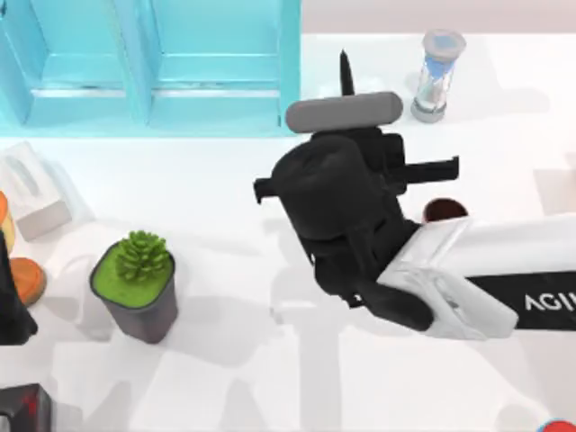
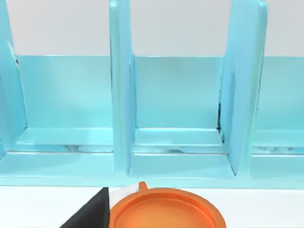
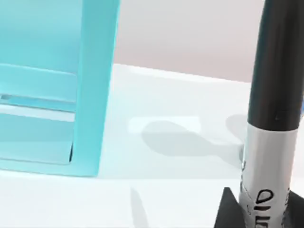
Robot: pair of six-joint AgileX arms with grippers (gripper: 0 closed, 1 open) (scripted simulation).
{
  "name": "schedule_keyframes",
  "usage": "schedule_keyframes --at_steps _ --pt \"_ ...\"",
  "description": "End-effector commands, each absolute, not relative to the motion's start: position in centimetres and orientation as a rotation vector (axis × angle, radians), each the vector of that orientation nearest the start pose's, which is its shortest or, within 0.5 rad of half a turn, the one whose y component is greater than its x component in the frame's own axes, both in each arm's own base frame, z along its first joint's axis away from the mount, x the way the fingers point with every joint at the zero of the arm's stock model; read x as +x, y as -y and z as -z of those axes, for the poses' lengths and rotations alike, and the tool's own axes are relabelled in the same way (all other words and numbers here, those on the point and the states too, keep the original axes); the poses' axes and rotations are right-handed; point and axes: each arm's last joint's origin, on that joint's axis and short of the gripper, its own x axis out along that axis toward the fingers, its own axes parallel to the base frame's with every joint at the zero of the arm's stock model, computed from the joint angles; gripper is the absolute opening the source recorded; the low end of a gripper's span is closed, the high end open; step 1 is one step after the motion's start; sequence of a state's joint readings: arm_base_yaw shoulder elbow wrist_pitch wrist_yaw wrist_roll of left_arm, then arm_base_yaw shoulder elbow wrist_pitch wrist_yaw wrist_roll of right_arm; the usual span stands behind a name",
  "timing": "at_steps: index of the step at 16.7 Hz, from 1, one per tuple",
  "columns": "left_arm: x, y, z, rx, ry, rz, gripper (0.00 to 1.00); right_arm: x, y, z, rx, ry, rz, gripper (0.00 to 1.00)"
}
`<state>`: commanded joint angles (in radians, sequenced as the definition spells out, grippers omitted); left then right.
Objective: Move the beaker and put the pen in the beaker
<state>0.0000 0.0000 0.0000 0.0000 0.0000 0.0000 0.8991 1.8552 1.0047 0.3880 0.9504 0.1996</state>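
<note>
One white table (image 1: 270,378) fronts a turquoise shelf (image 1: 153,63).

White letters "AGI", cut off by the frame edge, are seen on the right arm's (image 1: 504,270) black side panel at four o'clock in the top view. Black lettering is printed on the pen (image 3: 268,142) label, but it cannot be read.

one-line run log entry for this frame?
right gripper: holds pen upright, lifted | beaker: beside right arm | left arm: parked
</note>
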Motion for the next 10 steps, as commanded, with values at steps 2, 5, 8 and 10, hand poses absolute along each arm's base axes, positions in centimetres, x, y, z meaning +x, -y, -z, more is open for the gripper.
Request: schedule_keyframes --at_steps 2,5,8,10 --pt "10.6 0.1 -16.0 0.0 0.0 0.0 1.0 24.5 -27.4 -16.3 -0.181 -0.181 0.12 0.0" --pt "10.6 0.1 -16.0 0.0 0.0 0.0 1.0 22.5 -25.4 -17.0 -0.146 -0.073 0.206 0.0" --pt "10.6 0.1 -16.0 0.0 0.0 0.0 1.0 20.6 -23.6 -18.6 -0.083 0.005 0.269 0.0" --pt "10.6 0.1 -16.0 0.0 0.0 0.0 1.0 19.5 -22.8 -19.6 -0.038 0.037 0.289 0.0"
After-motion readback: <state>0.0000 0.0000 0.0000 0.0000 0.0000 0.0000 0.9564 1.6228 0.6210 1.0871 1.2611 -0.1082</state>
